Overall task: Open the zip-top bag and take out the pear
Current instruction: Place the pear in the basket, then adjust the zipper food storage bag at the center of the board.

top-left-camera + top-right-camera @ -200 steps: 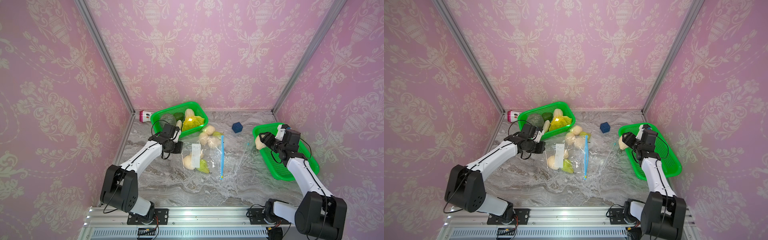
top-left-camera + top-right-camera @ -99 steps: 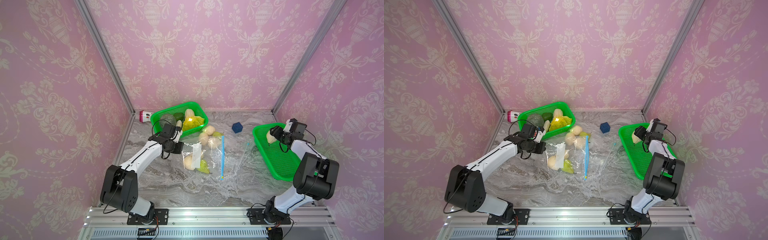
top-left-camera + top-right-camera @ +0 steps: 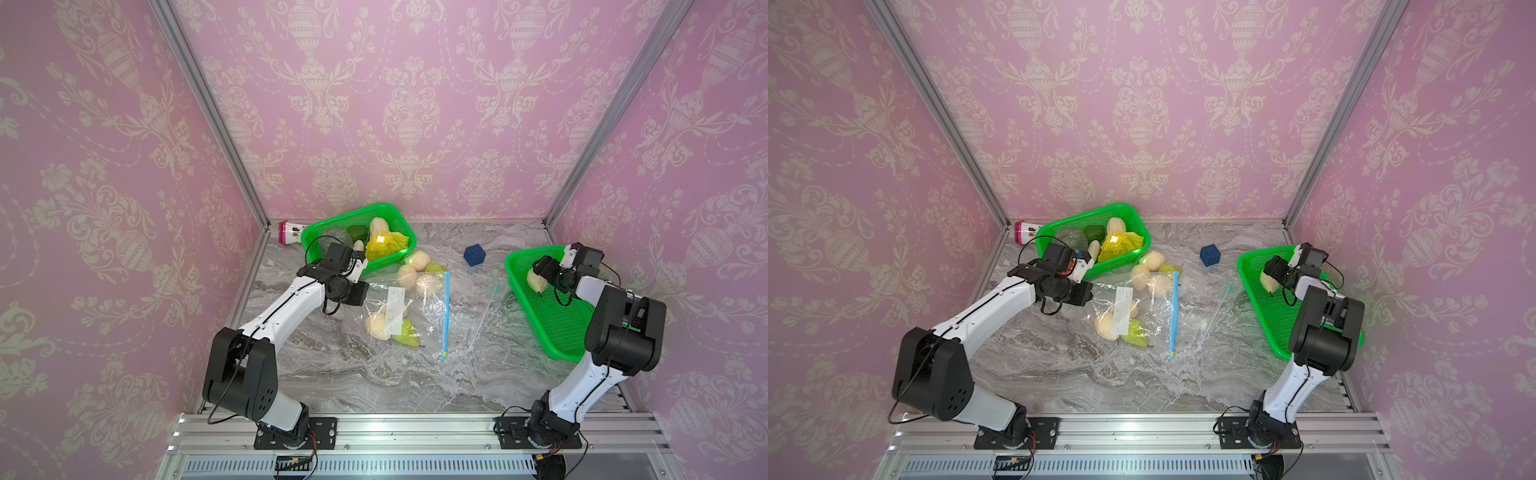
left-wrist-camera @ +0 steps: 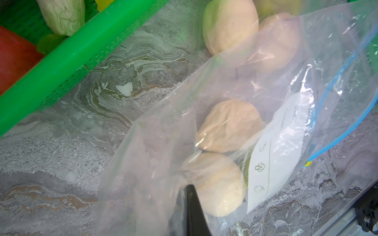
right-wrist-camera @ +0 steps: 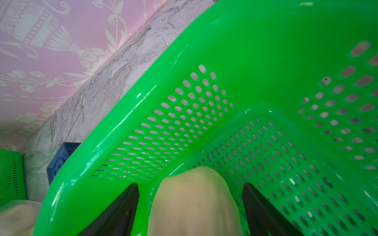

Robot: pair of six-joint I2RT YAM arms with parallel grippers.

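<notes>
Marble-patterned desk point(image 3: 374, 374) seen from above, read from left to right. At the far left, against the back wall, lies a pink bottle point(image 3: 289, 232); just beside it stands the back basket point(image 3: 353, 214), green and filled with vegetables. In front of it the left pincer point(image 3: 360, 293) has its fingers pressed together on the near edge of the clear bag point(image 3: 419, 307). The left wrist view shows the film gathered over the one dark fingertip point(image 4: 191, 190) in sight. The bag lies flat on the desk, with its blue zip strip point(image 3: 446, 316) on the side away from this pincer. Inside the bag lie two pale pears point(image 3: 376, 325) and a green one, close to the left pincer. More loose fruit point(image 3: 417, 259) sits at the bag's far end; whether each piece is under the film cannot be told. A blue cube point(image 3: 474, 254) stands alone between the bag and the right basket point(image 3: 557, 328). In that basket's far corner rests one pale pear point(image 3: 537, 282), well apart from the bag. The right pincer point(image 5: 190, 185) is spread, with one finger on each side of the pear. In the right wrist view, basket shows between one finger and the fruit.
</notes>
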